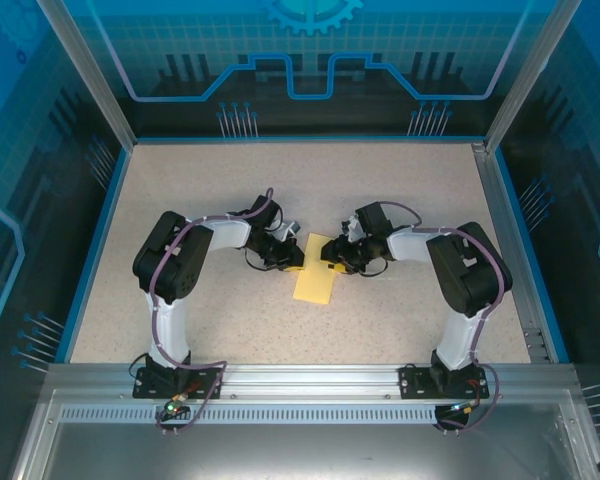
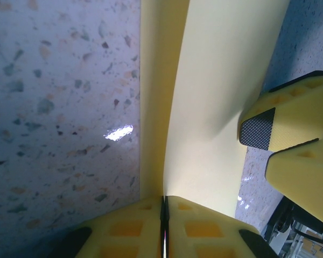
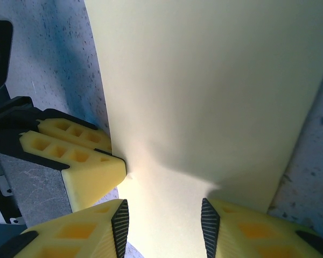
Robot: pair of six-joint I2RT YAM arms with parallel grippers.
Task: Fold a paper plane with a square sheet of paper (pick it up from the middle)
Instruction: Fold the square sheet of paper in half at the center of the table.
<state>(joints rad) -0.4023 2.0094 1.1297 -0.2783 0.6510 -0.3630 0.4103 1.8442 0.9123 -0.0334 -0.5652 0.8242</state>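
The square sheet of paper (image 1: 315, 281) lies mid-table as a pale yellow folded oblong, not a dart shape. My left gripper (image 1: 294, 259) is shut on its left edge: in the left wrist view a flap of the sheet (image 2: 220, 102) curves up from the table into the closed jaws (image 2: 164, 200). My right gripper (image 1: 332, 263) is open at the sheet's upper right. Its two ribbed pads (image 3: 120, 221) stand apart just over the flat sheet (image 3: 204, 91), with nothing between them. The left gripper's yellow fingers (image 3: 89, 171) touch the sheet's edge in the right wrist view.
The speckled tabletop (image 1: 220, 190) is ringed by a blue rim and aluminium frame posts (image 1: 85, 70). Both arm bases sit on the rail (image 1: 310, 378) at the near edge. The two grippers are close together over the paper.
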